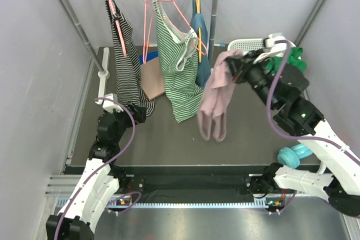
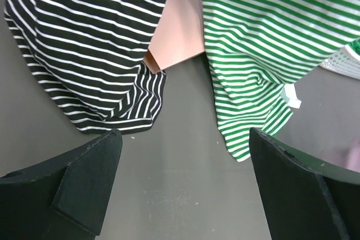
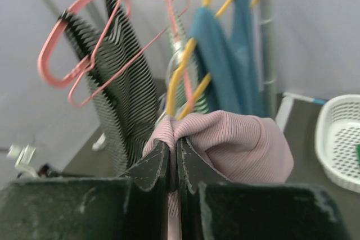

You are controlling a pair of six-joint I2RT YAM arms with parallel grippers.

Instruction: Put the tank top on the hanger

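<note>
One step done, we judge: the right gripper (image 3: pixel 173 153) clamps the dusty-pink soft-fabric tank top (image 1: pixel 216 99) aloft, four o'clock of the empty thin salmon-pink wire hanger (image 1: pixel 145 29); threading remains. Fingers of the left gripper (image 2: pixel 183 147) stand apart.

The tank top (image 1: pixel 216 96) is soft, finely ribbed cloth, matt. The thin hanger (image 3: pixel 40 63) looks smooth and faintly glossy. At two o'clock sits a basket (image 1: pixel 247 44) of white perforated plastic. The right gripper (image 3: pixel 173 150) is scuffed matt black plastic.
</note>
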